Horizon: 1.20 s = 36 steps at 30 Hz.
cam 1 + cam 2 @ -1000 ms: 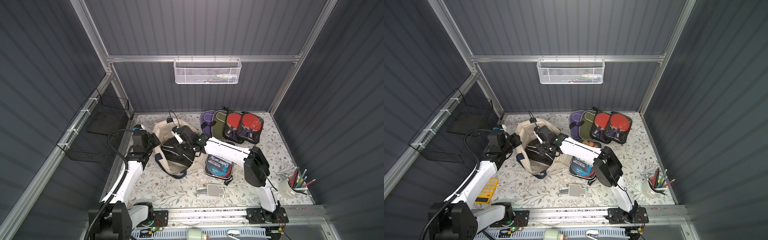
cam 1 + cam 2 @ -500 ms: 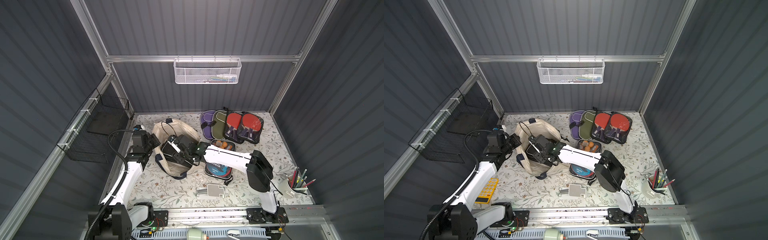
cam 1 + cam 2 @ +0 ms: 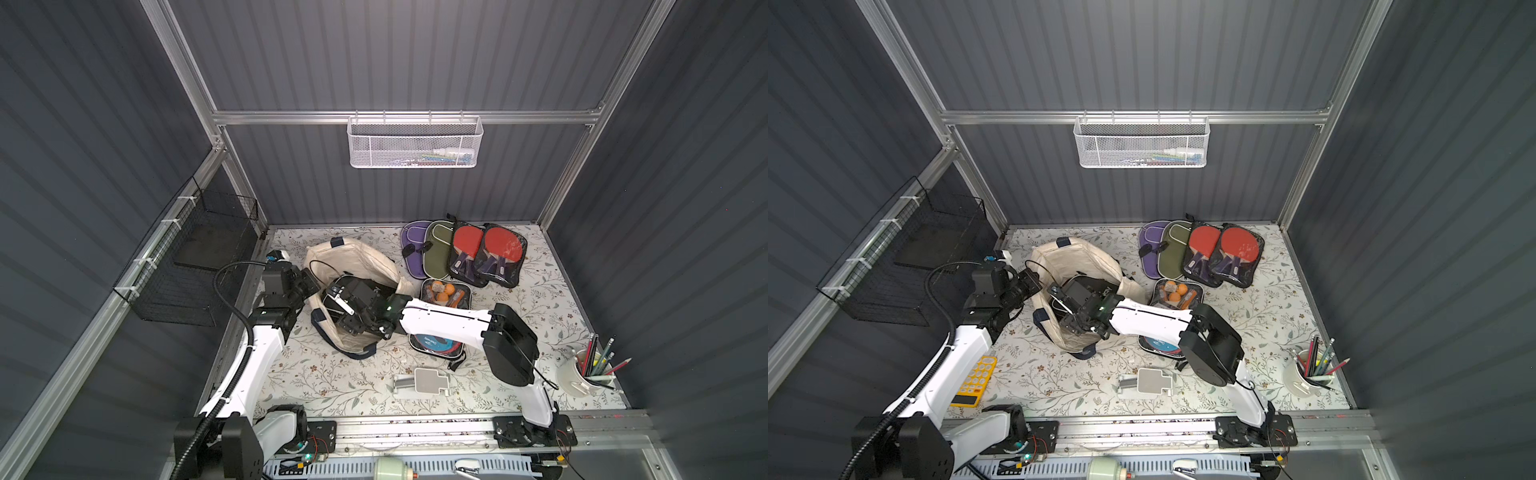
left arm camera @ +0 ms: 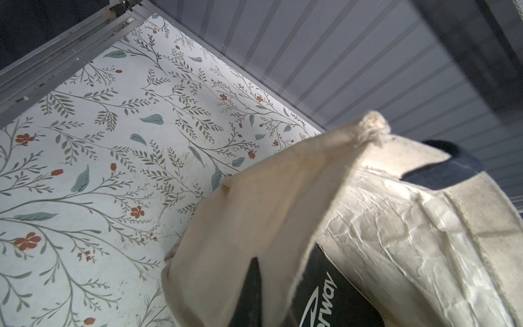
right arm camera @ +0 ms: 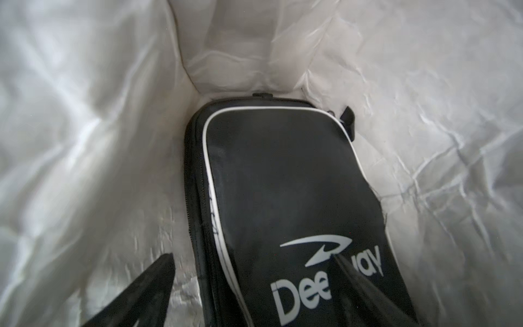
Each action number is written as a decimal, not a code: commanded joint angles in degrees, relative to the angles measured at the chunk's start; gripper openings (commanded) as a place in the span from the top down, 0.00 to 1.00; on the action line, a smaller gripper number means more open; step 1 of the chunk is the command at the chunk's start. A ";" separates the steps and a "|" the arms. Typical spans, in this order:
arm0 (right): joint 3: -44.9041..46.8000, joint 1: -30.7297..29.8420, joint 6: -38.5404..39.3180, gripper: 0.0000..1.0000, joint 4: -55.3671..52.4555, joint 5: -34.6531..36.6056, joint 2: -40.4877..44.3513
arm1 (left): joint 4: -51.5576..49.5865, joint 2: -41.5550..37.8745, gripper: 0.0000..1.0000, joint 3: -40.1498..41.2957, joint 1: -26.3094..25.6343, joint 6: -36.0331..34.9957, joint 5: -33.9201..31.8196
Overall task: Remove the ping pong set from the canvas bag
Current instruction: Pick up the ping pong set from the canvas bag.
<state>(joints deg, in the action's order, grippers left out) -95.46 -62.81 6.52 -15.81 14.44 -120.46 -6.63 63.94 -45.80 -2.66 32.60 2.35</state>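
Observation:
The cream canvas bag [image 3: 357, 259] stands open at the table's left, and its navy handle [image 3: 360, 353] trails toward the front. My left gripper [image 3: 312, 283] is shut on the bag's left rim; in the left wrist view the canvas fold [image 4: 283, 198] covers one of the fingers [image 4: 252, 291]. My right gripper [image 3: 338, 311] reaches inside the bag. It is open there [image 5: 254, 283] over a black Deerway ping pong case [image 5: 283, 184] lying on the white lining. One finger [image 5: 147, 288] is beside the case's edge and the other hangs above its face.
Two clear cases of red paddles [image 3: 486, 253], green and purple covers [image 3: 436, 249], and another Deerway case [image 3: 434, 343] with orange balls lie right of the bag. Also here are a grey stand [image 3: 424, 380], a pencil cup [image 3: 586, 370], a yellow calculator [image 3: 976, 380] and a black wire basket [image 3: 195, 257].
My right gripper has gone lower and further to the front in the bag and its jaws have spread wider. The left gripper keeps its hold on the rim.

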 commanded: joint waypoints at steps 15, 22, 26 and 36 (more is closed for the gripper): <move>-4.45 0.32 3.99 0.09 0.38 12.81 -8.88 | 0.47 -1.91 1.00 -1.40 -0.07 -0.45 1.17; -1.92 1.68 1.43 0.11 6.53 20.59 -6.77 | -0.81 -3.01 1.00 -1.04 -0.07 -0.87 0.38; 3.15 1.89 2.58 0.17 14.38 23.64 -2.84 | -0.64 -3.03 1.00 -0.40 -0.07 -0.72 0.12; 5.86 2.34 4.40 0.69 21.36 22.04 -1.59 | -1.58 -4.09 1.00 -0.01 -0.07 -1.04 -0.64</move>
<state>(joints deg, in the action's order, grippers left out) -90.32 -62.35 10.74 0.89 32.80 -123.02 -8.27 62.48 -45.78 -2.70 32.60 2.50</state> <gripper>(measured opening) 0.338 0.066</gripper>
